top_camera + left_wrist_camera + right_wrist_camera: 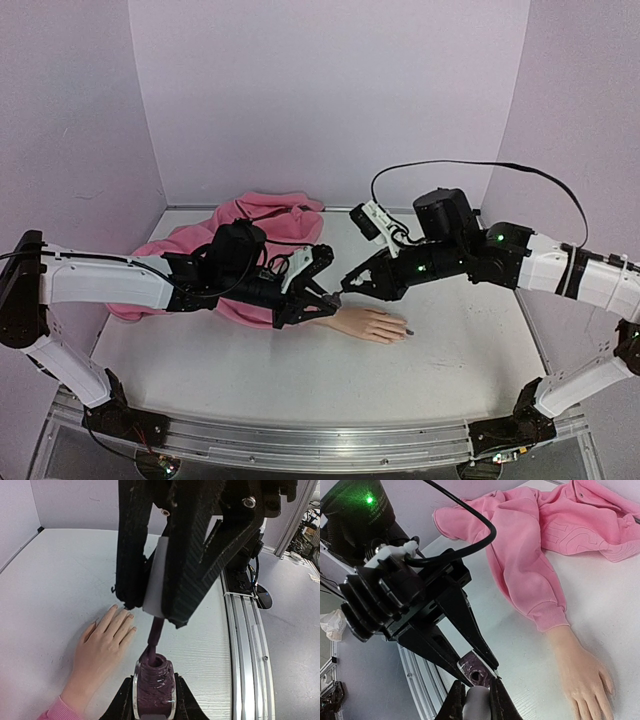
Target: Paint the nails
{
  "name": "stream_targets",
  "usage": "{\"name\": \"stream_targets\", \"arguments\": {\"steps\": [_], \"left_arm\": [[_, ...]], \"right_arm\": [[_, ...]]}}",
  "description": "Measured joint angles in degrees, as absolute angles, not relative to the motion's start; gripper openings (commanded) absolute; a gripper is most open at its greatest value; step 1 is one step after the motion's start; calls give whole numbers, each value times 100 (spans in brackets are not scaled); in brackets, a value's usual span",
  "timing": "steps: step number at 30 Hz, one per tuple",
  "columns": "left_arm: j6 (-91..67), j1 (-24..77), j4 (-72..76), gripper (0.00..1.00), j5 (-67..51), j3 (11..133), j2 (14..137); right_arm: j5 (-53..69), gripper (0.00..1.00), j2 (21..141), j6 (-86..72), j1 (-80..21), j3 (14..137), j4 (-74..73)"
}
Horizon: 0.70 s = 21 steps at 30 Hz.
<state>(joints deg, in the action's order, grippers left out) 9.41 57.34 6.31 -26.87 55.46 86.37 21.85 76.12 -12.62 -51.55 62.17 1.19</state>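
Across the white counter [300, 370], upper left to centre of the top view: a crumpled pink sweatshirt [265, 215], then the mannequin hand [372, 324] flat and palm down at its cuff. Just above the wrist, both arms crowded together: left jaws clamped on the purple polish bottle [153, 690], right jaws pinched on its white cap [154, 582], brush stem [155, 635] dipped in the neck. Last, the nails [114, 607] at the fingertips, left of centre in the left wrist view, near but apart from both jaws.

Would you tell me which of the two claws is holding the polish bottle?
The left claw grips the dark bottle; the right claw holds only the white cap, its brush in the bottle's neck.
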Motion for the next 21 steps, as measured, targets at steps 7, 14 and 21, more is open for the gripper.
{"name": "stream_targets", "arguments": {"steps": [7,14,21], "left_arm": [[941,5734,611,0,-2687,5535,8628],[943,5734,596,0,-2692,5498,8621],[945,5769,596,0,-2709,5498,8611]], "right_arm": [[2252,0,7714,-1262,-5155,6219,97],[2486,0,7955,-1238,-5162,6359,71],[2609,0,8038,-1243,-5179,6379,-12]]}}
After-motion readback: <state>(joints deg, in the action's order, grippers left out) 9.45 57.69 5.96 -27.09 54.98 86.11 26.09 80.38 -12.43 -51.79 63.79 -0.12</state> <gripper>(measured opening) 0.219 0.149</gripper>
